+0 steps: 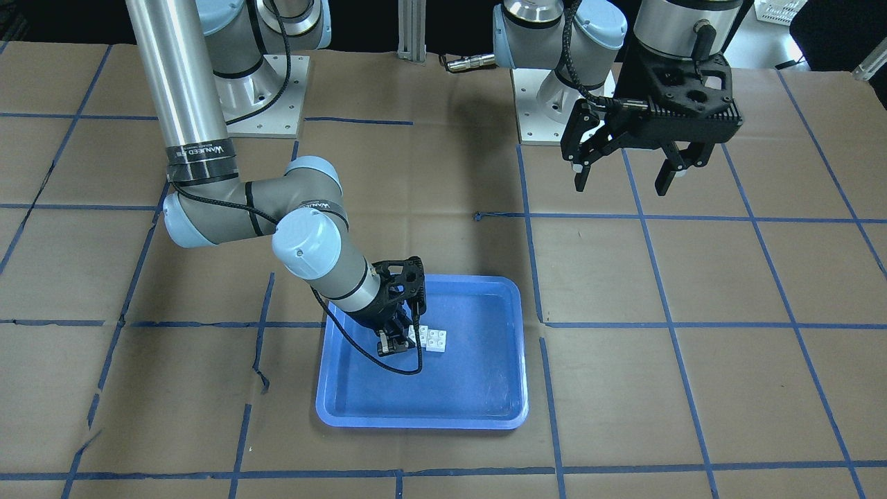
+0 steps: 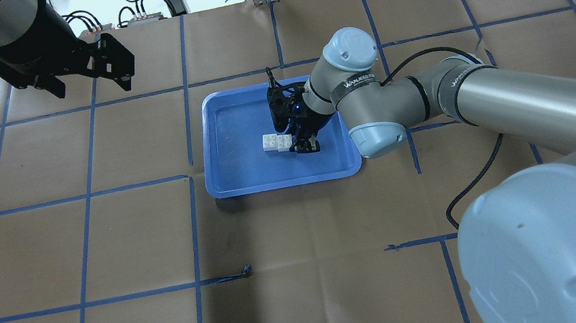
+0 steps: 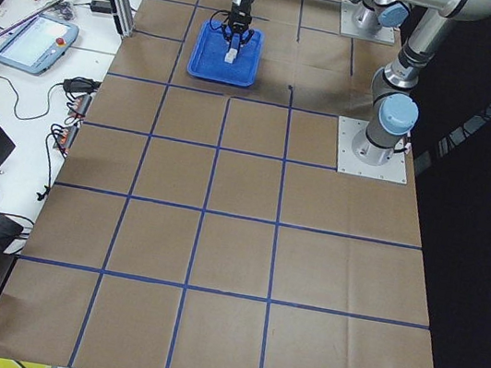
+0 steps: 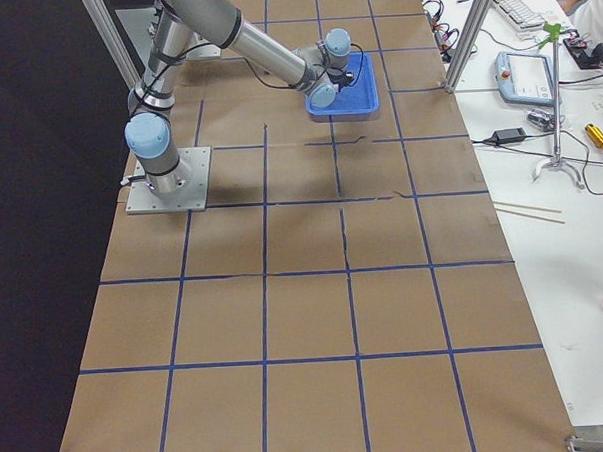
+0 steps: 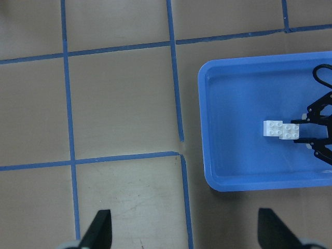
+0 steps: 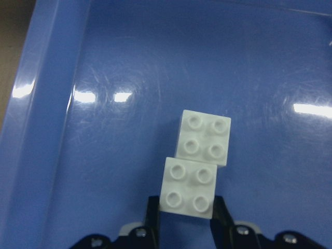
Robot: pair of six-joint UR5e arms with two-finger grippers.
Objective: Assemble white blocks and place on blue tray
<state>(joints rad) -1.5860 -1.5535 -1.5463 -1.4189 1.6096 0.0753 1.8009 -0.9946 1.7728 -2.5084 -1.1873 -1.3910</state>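
Observation:
Two white blocks (image 6: 203, 137) are joined with an offset inside the blue tray (image 6: 52, 104). My right gripper (image 6: 185, 218) is shut on the nearer block (image 6: 188, 185), one finger on each side of it. The pair sits low, at the tray's floor, near the tray's middle (image 1: 431, 338) (image 2: 276, 142) (image 5: 281, 129). My right gripper also shows in the front view (image 1: 395, 343) and overhead (image 2: 306, 147). My left gripper (image 1: 624, 177) (image 2: 91, 88) is open and empty, held high, far from the tray (image 1: 416, 419) (image 2: 215, 138).
The table is covered in brown paper with a blue tape grid (image 2: 194, 228). The right arm's wrist (image 2: 370, 131) overhangs the tray's right rim. Cables and a teach pendant (image 3: 35, 39) lie on a side bench.

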